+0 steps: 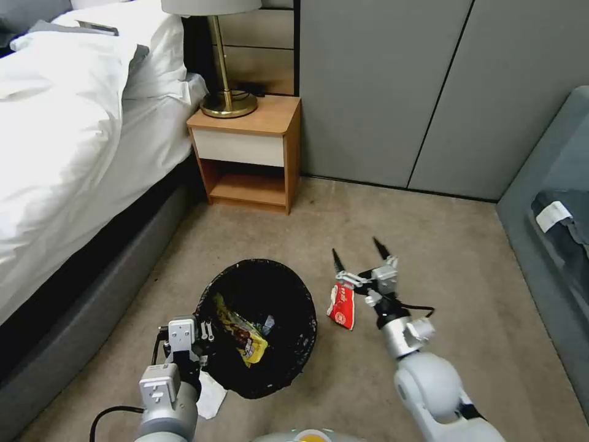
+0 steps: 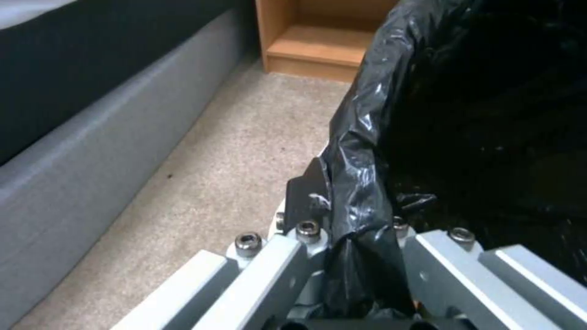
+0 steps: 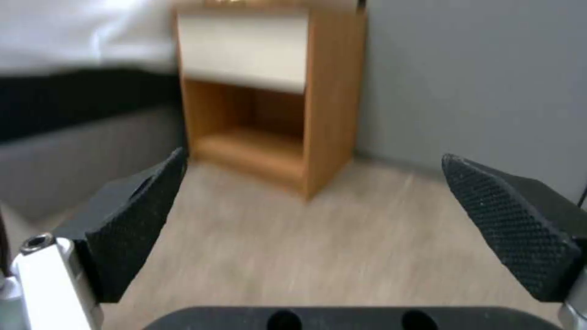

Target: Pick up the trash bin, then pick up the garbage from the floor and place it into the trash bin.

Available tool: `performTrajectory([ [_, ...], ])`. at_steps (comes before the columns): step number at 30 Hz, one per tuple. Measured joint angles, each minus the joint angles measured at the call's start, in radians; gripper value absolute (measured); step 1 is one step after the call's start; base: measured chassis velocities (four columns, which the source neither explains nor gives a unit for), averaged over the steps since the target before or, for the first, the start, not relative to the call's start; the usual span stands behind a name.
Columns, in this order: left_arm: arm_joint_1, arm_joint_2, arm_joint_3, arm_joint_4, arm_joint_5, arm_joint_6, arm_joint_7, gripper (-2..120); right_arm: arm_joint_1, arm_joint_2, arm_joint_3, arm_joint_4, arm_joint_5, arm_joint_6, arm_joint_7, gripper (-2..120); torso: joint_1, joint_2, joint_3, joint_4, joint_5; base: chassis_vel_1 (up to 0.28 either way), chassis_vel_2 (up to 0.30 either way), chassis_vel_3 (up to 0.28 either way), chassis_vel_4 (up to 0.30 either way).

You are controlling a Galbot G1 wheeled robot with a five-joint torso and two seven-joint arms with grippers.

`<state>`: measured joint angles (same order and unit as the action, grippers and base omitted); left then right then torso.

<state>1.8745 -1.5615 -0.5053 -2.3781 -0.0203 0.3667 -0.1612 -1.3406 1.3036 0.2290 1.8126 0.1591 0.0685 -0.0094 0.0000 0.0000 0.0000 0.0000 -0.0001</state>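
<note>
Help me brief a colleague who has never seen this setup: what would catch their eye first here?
Probably the trash bin, mid-floor, its black liner rim clamped by the left gripper, with a yellow wrapper inside. Next, the red snack packet on the carpet just right of the bin, with the right gripper open beside it. Behind stand a wooden nightstand with a brass lamp and the white bed.

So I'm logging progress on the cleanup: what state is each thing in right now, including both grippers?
trash bin: black liner open, rim gripped by the left gripper.
left gripper: shut on the bin's rim and liner.
yellow wrapper: lying inside the bin.
red wrapper: on the carpet beside the bin, not held.
right gripper: open, empty, just beside the red wrapper.
white tissue: on the floor by the bin.
</note>
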Motion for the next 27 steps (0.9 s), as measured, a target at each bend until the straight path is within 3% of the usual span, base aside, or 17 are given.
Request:
performTrajectory([
  [5, -0.011, -0.003, -0.004, 0.003, 0.001, 0.014, -0.003, 1, 0.082, -0.003, -0.068, -0.126, 0.063, -0.137, 0.027, 100, 0.0, 0.0, 0.0, 0.0, 0.0001, 0.0, 0.0, 0.0, 0.0],
  [8, -0.009, -0.008, -0.003, 0.005, 0.006, 0.015, -0.003, 1, 0.128, 0.004, -0.085, -0.215, 0.067, -0.16, 0.027, 100, 0.0, 0.0, 0.0, 0.0, 0.0001, 0.0, 0.0, 0.0, 0.0],
  [13, 0.001, -0.009, -0.005, 0.002, 0.009, 0.015, -0.003, 1, 0.207, 0.027, -0.086, -0.384, 0.051, -0.152, 0.02, 100, 0.0, 0.0, 0.0, 0.0, 0.0001, 0.0, 0.0, 0.0, 0.0],
  [20, 0.011, -0.016, -0.004, -0.01, 0.018, 0.013, -0.006, 1, 0.265, 0.044, -0.066, -0.52, 0.115, -0.137, -0.026, 100, 0.0, 0.0, 0.0, -0.0001, 0.0001, 0.0, 0.0, 0.0, 0.0],
  [27, 0.021, -0.019, 0.005, -0.014, 0.026, 0.005, -0.008, 1, 0.316, 0.054, -0.046, -0.614, 0.204, -0.201, -0.049, 100, 0.0, 0.0, 0.0, -0.0001, 0.0001, 0.0, 0.0, 0.0, 0.0],
])
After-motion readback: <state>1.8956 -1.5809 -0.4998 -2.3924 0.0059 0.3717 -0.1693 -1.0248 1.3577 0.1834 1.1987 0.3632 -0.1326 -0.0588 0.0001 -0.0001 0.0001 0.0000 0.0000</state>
